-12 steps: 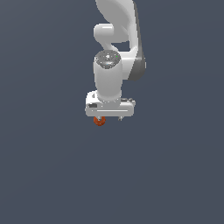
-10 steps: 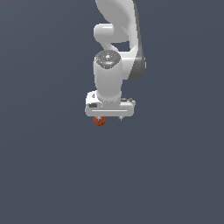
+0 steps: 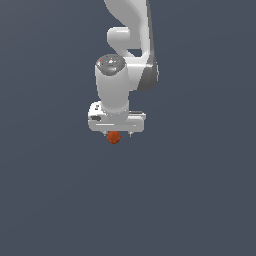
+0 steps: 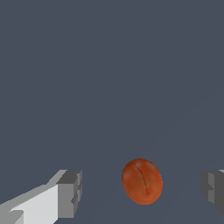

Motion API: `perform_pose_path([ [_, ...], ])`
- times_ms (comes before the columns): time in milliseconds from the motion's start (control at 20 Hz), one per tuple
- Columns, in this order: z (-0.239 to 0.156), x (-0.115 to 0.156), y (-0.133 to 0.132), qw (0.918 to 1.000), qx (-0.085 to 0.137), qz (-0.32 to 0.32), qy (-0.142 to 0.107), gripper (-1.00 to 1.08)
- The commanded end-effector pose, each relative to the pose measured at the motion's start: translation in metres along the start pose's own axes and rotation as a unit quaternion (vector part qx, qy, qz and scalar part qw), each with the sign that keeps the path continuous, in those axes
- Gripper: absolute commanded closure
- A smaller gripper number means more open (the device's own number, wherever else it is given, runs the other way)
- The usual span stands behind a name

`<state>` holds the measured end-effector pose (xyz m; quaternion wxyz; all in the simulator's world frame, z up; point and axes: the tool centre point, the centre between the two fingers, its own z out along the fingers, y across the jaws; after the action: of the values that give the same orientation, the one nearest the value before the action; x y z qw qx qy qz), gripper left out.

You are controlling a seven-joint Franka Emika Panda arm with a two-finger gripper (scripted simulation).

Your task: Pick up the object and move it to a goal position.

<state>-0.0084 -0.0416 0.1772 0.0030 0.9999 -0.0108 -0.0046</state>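
Here is the white robot arm (image 3: 122,75) reaching down from twelve o'clock in the exterior view, wrist pointed straight at the dark grey-blue surface (image 3: 200,200). The gripper (image 3: 118,134) hangs just below the wide white hand block, and the orange-red ball (image 3: 114,137) shows at six o'clock of that block, peeking out under its lower edge, slightly toward the exterior view's left of the hand's middle.

Over to the wrist view: the ball (image 4: 141,181) sits between the two fingers, and both fingertips stand clear of it. One finger pad (image 4: 70,194) is at about nine o'clock from the ball with a clear gap of grey floor between them; the other pad (image 4: 213,190) is at three o'clock, also apart, with a similar gap on that side. So the pincer is spread wide, gripping nothing, straddling the ball. The ball looks matte, with a faint curved seam running across its face.

Around it: plain flat surface in every direction, the same even grey-blue out to every edge of both views. Between each pad and the ball there is only bare floor. Whether the ball rests on the surface or sits slightly above it cannot be told from these views.
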Motion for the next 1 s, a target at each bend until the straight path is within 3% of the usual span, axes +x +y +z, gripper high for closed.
perform_pose_path([
  [0, 0.000, 0.000, -0.001, 1.0000, 0.000, 0.000, 0.000, -0.92],
  [600, 0.012, -0.009, 0.003, 0.9974, 0.002, 0.072, 0.000, -0.92],
  [950, 0.027, -0.021, 0.008, 0.9868, 0.004, 0.162, 0.000, -0.92],
])
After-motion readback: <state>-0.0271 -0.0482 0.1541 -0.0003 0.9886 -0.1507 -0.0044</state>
